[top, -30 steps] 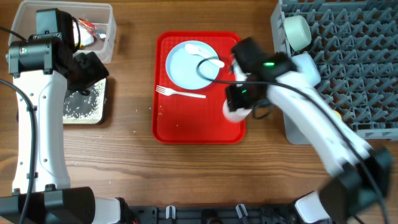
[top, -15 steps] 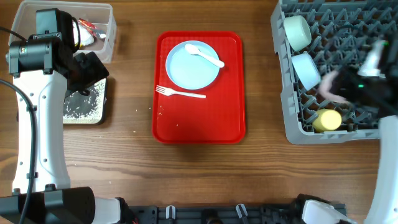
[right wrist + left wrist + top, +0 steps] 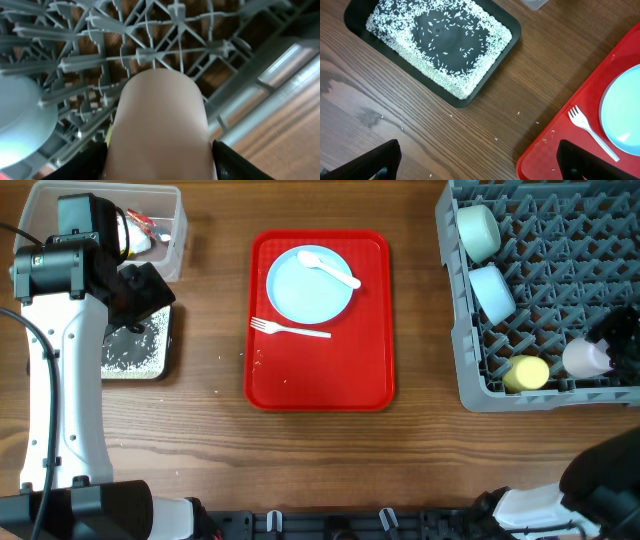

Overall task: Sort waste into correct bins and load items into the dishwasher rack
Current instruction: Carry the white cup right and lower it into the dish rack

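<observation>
My right gripper is shut on the pale white cup over the front right of the grey dishwasher rack. From the right wrist the cup fills the space between the fingers, tines behind it. A yellow cup and two light-blue bowls sit in the rack. The light-blue plate, spoon and fork lie on the red tray. My left gripper hangs open over bare wood beside the black tray of rice.
The clear tub with wrappers stands at the back left, partly under the left arm. Stray rice grains dot the wood between black tray and red tray. The rack's near wall runs along its front edge.
The right arm carried the pale cup from the red tray's right edge across to the rack's front right. The left arm stayed still.
</observation>
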### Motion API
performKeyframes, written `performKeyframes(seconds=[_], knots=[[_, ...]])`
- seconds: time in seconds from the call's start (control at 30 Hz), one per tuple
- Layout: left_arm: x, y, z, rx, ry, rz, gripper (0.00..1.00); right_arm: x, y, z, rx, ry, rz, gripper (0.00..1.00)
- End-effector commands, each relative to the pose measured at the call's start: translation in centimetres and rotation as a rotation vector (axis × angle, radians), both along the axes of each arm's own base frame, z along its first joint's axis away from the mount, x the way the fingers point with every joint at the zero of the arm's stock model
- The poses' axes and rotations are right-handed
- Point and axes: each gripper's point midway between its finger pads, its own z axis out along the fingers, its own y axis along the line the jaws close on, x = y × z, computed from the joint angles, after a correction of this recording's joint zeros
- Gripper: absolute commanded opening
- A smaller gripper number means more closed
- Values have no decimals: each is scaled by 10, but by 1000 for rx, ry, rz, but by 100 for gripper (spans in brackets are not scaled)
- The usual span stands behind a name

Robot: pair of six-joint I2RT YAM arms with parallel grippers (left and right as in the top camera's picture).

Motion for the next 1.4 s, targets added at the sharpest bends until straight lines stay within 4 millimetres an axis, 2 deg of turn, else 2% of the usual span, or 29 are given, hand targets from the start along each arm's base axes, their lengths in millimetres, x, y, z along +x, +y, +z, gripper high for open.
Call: performKeyframes(seconds=[0.0,0.13,0.27,0.5,0.6,0.87,1.1,1.37], knots=[[3,2,-1,8,0,-3,100,12,-3,-10,19,-14,19,56],[3,2,-1,8,0,-3,100,19,-12,-13,-12,-28,15,56],[3,2,-1,8,0,-3,100,15,-18,-13,-37,-9,-4,56],[3,2,-1,8,-1,-3,100,15,-15,-12,-3,-29,-19,55],[3,2,-1,8,0,-3,100,18,-10,-8,15,-57,10,52],[2,2,-1,8,1,-3,100,14,-10,15,-41,-96,7,52],[4,2,-1,9,-4,-3,100,10,-12,26,-75,-105,0,52],[4,2,0,9,-7,-3,100,-5,-31,25,-163,-34,-91,52]])
